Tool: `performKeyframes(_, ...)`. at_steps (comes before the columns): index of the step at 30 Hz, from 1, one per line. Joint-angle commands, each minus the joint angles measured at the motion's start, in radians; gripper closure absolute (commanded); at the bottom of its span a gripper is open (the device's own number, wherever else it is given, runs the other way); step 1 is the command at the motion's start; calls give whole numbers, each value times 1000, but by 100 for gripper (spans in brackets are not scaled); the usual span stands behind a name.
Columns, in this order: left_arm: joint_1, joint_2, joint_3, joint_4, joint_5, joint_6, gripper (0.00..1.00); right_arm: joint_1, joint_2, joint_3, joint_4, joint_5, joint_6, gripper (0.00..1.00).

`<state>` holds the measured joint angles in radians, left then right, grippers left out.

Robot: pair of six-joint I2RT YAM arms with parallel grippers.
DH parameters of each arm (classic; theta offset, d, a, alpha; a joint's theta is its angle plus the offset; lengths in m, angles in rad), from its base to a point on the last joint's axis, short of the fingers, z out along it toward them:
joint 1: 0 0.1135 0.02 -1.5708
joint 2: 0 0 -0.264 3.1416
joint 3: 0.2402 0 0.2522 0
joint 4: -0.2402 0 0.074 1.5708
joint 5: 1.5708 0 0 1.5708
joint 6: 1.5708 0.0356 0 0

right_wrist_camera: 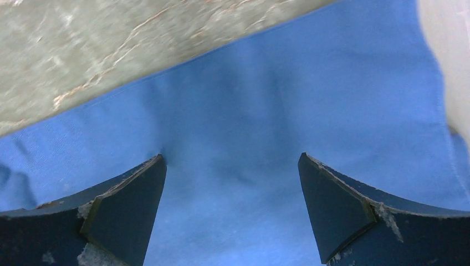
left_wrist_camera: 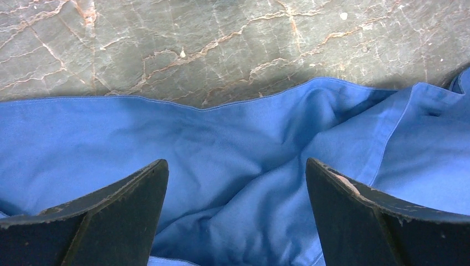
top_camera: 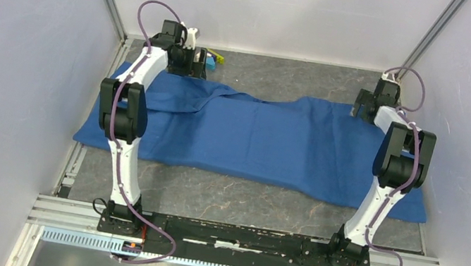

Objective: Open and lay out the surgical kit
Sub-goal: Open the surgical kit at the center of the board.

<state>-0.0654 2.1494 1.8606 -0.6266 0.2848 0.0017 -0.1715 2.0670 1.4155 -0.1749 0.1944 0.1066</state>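
The surgical kit's blue cloth wrap [top_camera: 273, 146] lies spread wide over the table, with a raised fold running toward its far left corner. My left gripper [top_camera: 187, 61] hovers over that far left corner. In the left wrist view the left gripper [left_wrist_camera: 236, 161] stands open above rumpled cloth [left_wrist_camera: 221, 138], nothing between its fingers. My right gripper [top_camera: 363, 109] is over the far right corner. The right wrist view shows the right gripper [right_wrist_camera: 231, 155] open over smooth cloth [right_wrist_camera: 288, 111]. Nothing else of the kit shows; whatever the cloth covers is hidden.
A small yellow-and-blue block toy [top_camera: 214, 58] sits on the marble table [top_camera: 243, 198] just right of the left gripper. Pale walls close in on the left, right and back. An aluminium rail [top_camera: 237, 237] carries both arm bases at the near edge.
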Motion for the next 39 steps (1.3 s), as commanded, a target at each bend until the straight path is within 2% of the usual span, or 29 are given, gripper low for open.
performKeyframes(1,4,-65,-2,4,-24,32,0,-23,-64,2,103,47,63,2)
performKeyframes(10,6,-71,-36,26,-9,27,0,-29,-11,33,130,-80,85,2)
performKeyframes(16,7,-74,-48,36,5,26,0,-29,33,87,94,-85,72,2)
performKeyframes(28,7,-80,-56,37,27,16,0,-14,115,84,49,-129,15,4)
performKeyframes(34,8,-98,-61,32,22,24,0,-7,148,74,-9,-148,-38,9)
performKeyframes(39,9,-107,-60,29,21,26,0,-10,168,65,-38,-191,-54,19)
